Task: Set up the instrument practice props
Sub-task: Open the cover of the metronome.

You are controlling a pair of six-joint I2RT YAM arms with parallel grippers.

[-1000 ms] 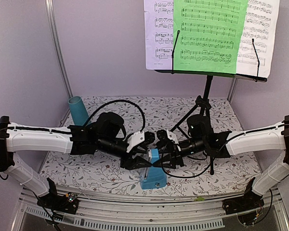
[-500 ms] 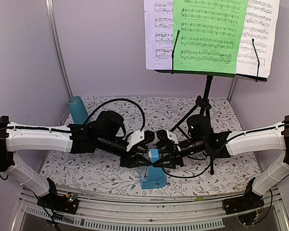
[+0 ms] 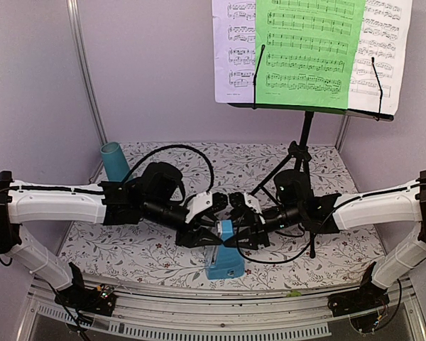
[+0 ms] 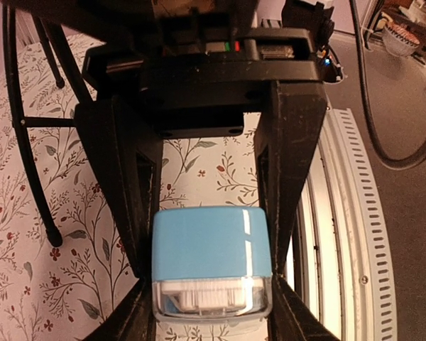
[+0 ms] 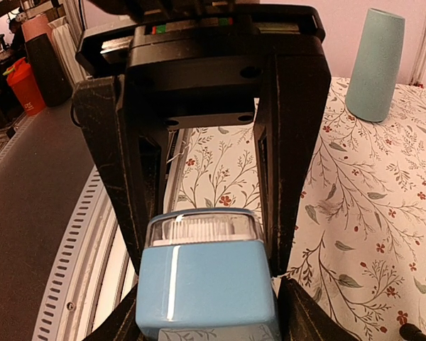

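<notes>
At the near edge of the flower-printed surface, about midway along it, the small blue metronome stands upright just behind the metal rail. Plain lavender walls close in the back and both sides.

My left pincer and my right pincer meet over the metronome from opposite sides. Each is closed about halfway, with its black fingers pressed against the blue flanks.

Compared with a second ago, both pincers and the metronome sit in practically the same place. Everything else is where it was.

Near the far right corner the black music stand rests on its tripod. White and green sheet-music pages lean upright on its desk, the green one in front.

By the far left corner a teal cup stands upright, well apart from my arms. I cannot see into it.
</notes>
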